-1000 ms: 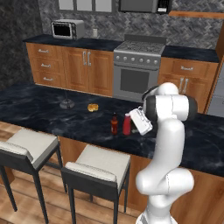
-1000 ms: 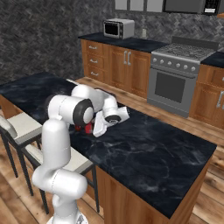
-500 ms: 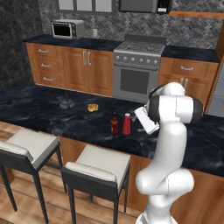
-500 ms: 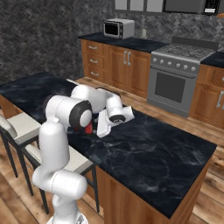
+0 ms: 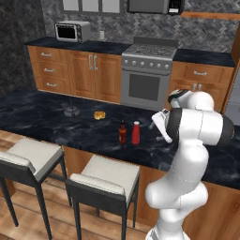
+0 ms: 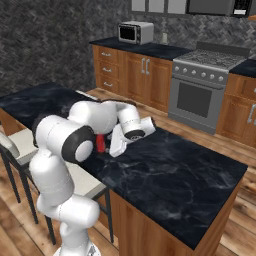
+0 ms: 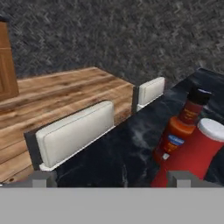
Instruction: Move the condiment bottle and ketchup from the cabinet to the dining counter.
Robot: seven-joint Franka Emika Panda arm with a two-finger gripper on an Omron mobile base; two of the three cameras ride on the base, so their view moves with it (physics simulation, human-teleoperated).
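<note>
The condiment bottle (image 5: 123, 133), dark brown-red with a dark cap, and the red ketchup (image 5: 136, 133) stand upright side by side on the dining counter (image 5: 42, 117). My gripper (image 5: 158, 125) hovers just right of the ketchup, apart from it. In the hand view the gripper (image 7: 113, 179) is open with nothing between its fingertips. There the ketchup (image 7: 192, 157) and the condiment bottle (image 7: 181, 127) sit at the lower right. In the right base view my arm hides the top of the ketchup (image 6: 101, 144). A warm-brown wooden strip (image 5: 208, 15) at the top right looks like the cabinet's lower edge.
Two padded bar stools (image 5: 105, 176) stand along the counter's near side. A small yellow item (image 5: 98, 115) and a dark round-based object (image 5: 71, 111) lie left of the bottles. Stove (image 5: 147, 70), microwave (image 5: 72, 31) and drawer cabinets line the far wall.
The open gripper has drawn back to the right, away from the ketchup. Both bottles stay where they stood.
</note>
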